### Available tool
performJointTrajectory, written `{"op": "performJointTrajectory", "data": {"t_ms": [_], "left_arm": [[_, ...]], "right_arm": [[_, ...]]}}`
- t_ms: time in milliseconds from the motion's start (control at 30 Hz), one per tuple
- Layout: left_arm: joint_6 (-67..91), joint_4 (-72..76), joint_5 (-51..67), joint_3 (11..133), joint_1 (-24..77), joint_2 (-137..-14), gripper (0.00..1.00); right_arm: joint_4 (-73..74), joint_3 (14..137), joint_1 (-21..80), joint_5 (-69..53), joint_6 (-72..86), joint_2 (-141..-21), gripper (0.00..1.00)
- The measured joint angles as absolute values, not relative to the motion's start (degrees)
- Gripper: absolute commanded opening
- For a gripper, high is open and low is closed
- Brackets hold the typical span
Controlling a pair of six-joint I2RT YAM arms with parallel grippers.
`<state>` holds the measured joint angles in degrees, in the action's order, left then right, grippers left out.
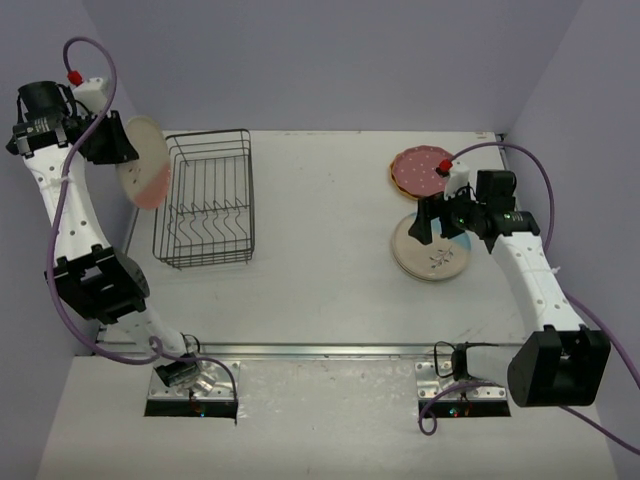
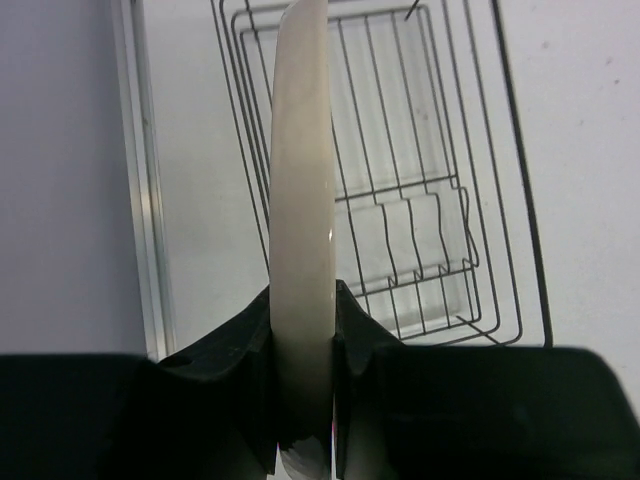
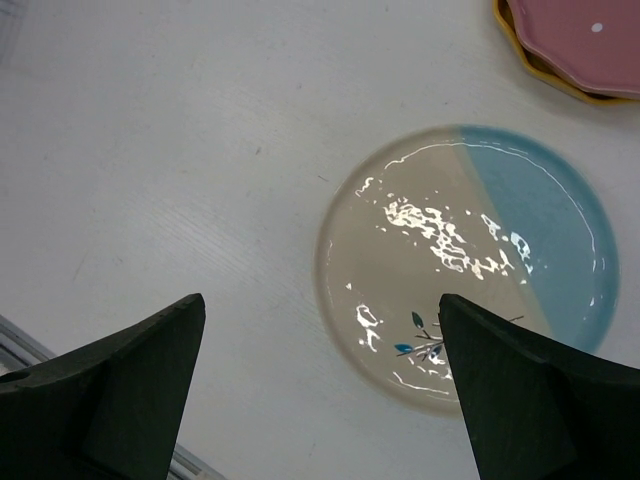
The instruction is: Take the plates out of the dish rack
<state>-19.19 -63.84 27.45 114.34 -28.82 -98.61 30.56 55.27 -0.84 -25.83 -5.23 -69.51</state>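
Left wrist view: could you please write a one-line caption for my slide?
Left pincer grips a cream plate edge-on, with the empty dish rack beyond.

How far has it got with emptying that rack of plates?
Nearly finished. Done: the dish rack looks empty; at the right a pink dotted plate lies on a yellow-orange one, and a blue-tinted plate tops a cream plate. In hand: the left jaws clamp a pink-tinted plate, on edge, beside the rack. Left: setting it down. The right jaws hang open over the blue-tinted plate.
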Motion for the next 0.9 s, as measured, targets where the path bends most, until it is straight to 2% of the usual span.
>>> {"op": "performJointTrajectory", "data": {"t_ms": [100,200,300,567,700,900], "left_arm": [[-22.37,-65.72,32.73,119.89,-28.82,-98.21,0.0],[-26.76,-68.91,40.7,119.63,-28.29,-95.8,0.0],[-30.38,-70.74,47.35,112.78,-24.15,-91.02,0.0],[-28.42,-67.6,61.4,86.42,2.6,-80.35,0.0],[-23.68,-62.45,65.61,81.38,9.46,-79.79,0.0],[-20.58,-56.62,67.27,80.14,12.41,-79.79,0.0]], "right_arm": [[30.52,55.27,-0.84,-27.43,-4.55,-68.81,0.99],[30.46,55.28,-0.8,-32.0,-3.33,-68.06,0.99],[29.6,55.29,-0.62,-38.87,-0.53,-67.67,0.99],[17.76,54.98,6.07,-55.87,13.01,-65.98,0.99],[13.2,55.06,12.17,-58.49,16.71,-66.63,0.99],[10.28,55.24,17.79,-59.9,20.32,-71.16,0.98]]}}
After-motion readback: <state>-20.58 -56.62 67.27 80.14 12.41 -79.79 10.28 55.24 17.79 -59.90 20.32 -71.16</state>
